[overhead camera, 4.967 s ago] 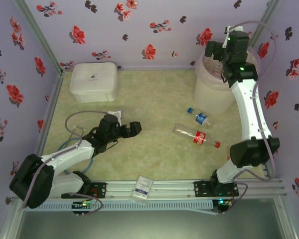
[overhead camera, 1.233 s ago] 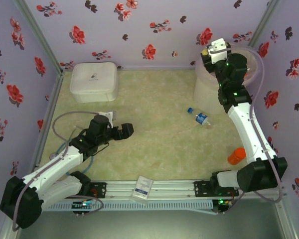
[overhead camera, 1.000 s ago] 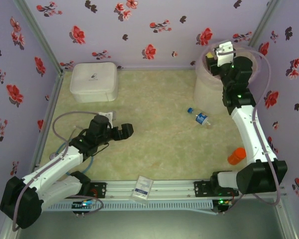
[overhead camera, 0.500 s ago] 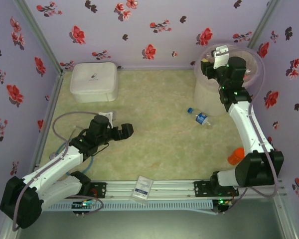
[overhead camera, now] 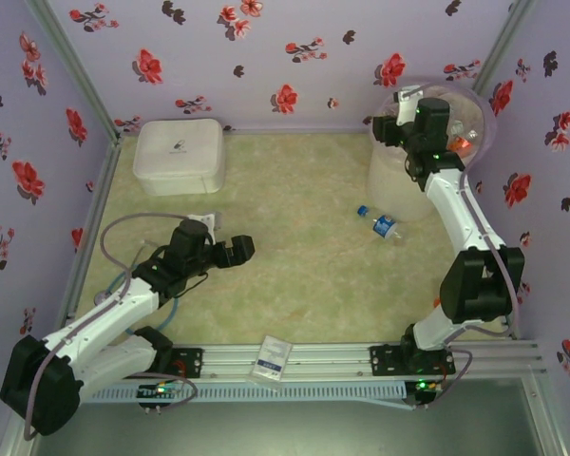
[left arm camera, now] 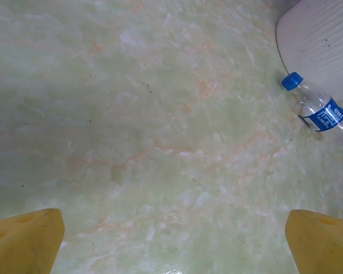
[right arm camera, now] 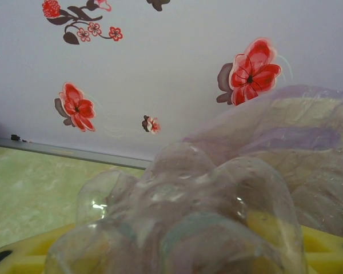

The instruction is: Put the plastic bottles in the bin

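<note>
The bin (overhead camera: 408, 176), a pale translucent bucket with a thin liner, stands at the far right corner. My right gripper (overhead camera: 391, 125) hovers at its left rim. It is opening around a clear plastic bottle (right arm camera: 183, 211), whose lobed base covers the yellow fingers (right arm camera: 326, 242). The liner (right arm camera: 297, 131) billows just right of that bottle. Something red (overhead camera: 462, 142) lies inside the bin. A small blue-capped, blue-labelled bottle (overhead camera: 381, 223) (left arm camera: 318, 108) lies on the table by the bin wall (left arm camera: 323, 45). My left gripper (overhead camera: 239, 249) rests open and empty over the left-middle of the table, its yellow fingertips (left arm camera: 26, 240) wide apart.
A flat white lidded box (overhead camera: 179, 155) sits at the back left. A white card (overhead camera: 275, 356) lies on the front rail. Flowered walls close in the back and both sides. Green marbled table surface (overhead camera: 304, 190) stretches between the arms.
The right arm has folded toward the bin and its gripper has shifted left and lower to the rim, bottle now being released. The left arm has drawn back a little to the left.
</note>
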`<state>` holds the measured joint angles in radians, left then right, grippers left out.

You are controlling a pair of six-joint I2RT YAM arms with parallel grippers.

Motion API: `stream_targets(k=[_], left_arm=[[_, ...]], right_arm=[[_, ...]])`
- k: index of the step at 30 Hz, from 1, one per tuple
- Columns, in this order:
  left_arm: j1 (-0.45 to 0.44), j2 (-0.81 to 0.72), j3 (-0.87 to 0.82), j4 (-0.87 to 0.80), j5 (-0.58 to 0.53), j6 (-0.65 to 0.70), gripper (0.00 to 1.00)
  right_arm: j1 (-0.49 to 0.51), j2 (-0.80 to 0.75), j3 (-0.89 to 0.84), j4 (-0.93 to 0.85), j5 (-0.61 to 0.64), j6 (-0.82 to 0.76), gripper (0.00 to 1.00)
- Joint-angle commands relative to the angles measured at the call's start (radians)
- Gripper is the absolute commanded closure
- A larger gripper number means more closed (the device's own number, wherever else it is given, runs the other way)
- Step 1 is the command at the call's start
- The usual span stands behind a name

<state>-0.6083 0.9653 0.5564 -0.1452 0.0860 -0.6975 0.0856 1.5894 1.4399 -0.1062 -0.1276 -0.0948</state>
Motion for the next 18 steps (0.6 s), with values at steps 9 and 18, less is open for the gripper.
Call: stream_targets(k=[9, 18], left_arm=[[0.008, 0.036, 0.042, -0.004, -0.017, -0.003, 0.00], [0.008, 0.041, 0.045, 0.005, -0.003, -0.006, 0.00]], right_arm=[[0.003, -0.049, 0.179, -0.257, 0.034, 0.019, 0.06], [0.003, -0.072, 0.288, -0.281, 0.127, 0.027, 0.05]])
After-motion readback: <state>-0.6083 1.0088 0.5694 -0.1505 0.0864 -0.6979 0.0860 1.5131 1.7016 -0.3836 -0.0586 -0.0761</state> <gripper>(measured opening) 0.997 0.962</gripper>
